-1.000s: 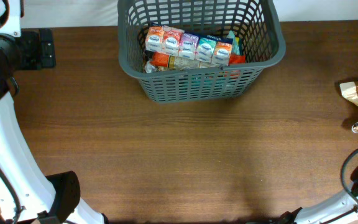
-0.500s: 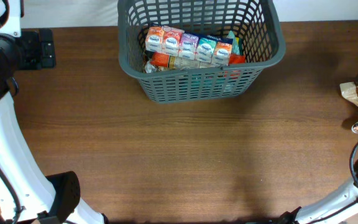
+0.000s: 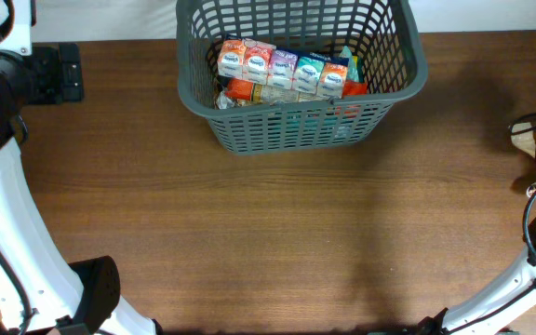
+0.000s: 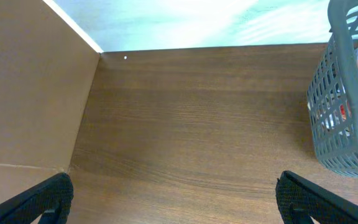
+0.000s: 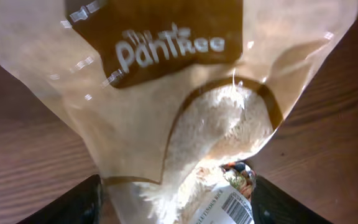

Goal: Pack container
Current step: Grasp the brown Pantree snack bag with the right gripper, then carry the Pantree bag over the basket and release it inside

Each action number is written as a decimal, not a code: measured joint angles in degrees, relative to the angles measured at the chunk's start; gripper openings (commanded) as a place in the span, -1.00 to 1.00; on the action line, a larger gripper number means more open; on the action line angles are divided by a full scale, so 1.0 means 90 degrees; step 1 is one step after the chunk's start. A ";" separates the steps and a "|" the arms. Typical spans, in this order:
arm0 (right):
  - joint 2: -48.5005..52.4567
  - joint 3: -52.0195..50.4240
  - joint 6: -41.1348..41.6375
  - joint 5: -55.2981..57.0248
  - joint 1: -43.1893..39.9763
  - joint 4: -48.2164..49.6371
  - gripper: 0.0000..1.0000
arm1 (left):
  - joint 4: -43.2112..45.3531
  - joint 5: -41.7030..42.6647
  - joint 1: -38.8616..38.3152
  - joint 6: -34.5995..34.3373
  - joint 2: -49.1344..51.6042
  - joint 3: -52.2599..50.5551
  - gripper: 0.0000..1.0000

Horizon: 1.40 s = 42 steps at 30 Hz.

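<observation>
While right jaws straddle rice bag (image 5: 166, 124) wide, well right of basket (image 3: 296, 130), left jaws gape empty.

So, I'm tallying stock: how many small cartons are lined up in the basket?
5 cartons, side by side across the container: orange, pink, purple, blue, orange. Others may lie hidden underneath.

The container (image 3: 296, 130) is matt plastic, the table (image 3: 249, 242) grained wood, the bag (image 5: 166, 124) glossy film.
</observation>
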 measured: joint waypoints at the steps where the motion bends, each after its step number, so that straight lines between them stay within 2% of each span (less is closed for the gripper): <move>1: 0.0034 0.0000 0.0000 0.0024 -0.0017 -0.0034 0.42 | 0.0000 0.0000 0.0000 0.0000 0.0000 0.0000 0.99; 9: 0.0362 -0.0002 -0.0002 0.0075 -0.0027 -0.0085 0.39 | 0.0000 -0.0002 0.0000 0.0000 0.0000 0.0000 0.99; 10: 0.0410 -0.0002 -0.0005 0.0075 -0.0027 -0.0092 0.32 | 0.0000 0.0000 0.0000 0.0000 0.0000 0.0000 0.99; 12: 0.0469 -0.0007 -0.0010 0.0100 -0.0027 -0.0109 -0.06 | 0.0000 0.0000 0.0000 0.0000 0.0000 0.0000 0.99; 13: 0.0493 -0.0007 -0.0070 0.0148 -0.0027 -0.0100 -0.36 | 0.0000 0.0000 0.0000 0.0000 0.0000 0.0000 0.98; 18: 0.0500 0.0000 0.0134 0.0308 -0.0034 -0.0034 -0.93 | 0.0000 0.0000 0.0000 0.0000 0.0000 0.0000 0.98; 25: 0.0483 0.0114 0.0952 0.0189 -0.0053 -0.0170 -0.93 | 0.0000 -0.0002 0.0000 0.0002 0.0000 0.0000 0.99; 30: 0.0483 0.0549 0.1574 -0.1025 -0.0073 -0.0753 -0.93 | 0.0000 0.0000 0.0000 0.0000 0.0000 0.0000 0.99; 34: 0.0459 0.1690 0.2164 -0.2368 -0.0032 -0.1557 -0.93 | 0.0000 0.0000 0.0000 0.0000 0.0000 0.0000 0.99; 35: 0.0299 0.2368 0.2414 -0.2953 0.0000 -0.1705 -0.92 | 0.0000 0.0000 0.0000 0.0000 0.0000 0.0000 0.99; 38: -0.0032 0.3774 0.2611 -0.3599 0.0202 -0.2613 -0.93 | -0.0002 0.0000 0.0000 0.0002 0.0000 0.0000 0.99; 42: -0.0702 0.5197 0.2616 -0.3946 0.0935 -0.3070 -0.92 | -0.0002 0.0000 0.0000 0.0000 0.0000 0.0000 0.99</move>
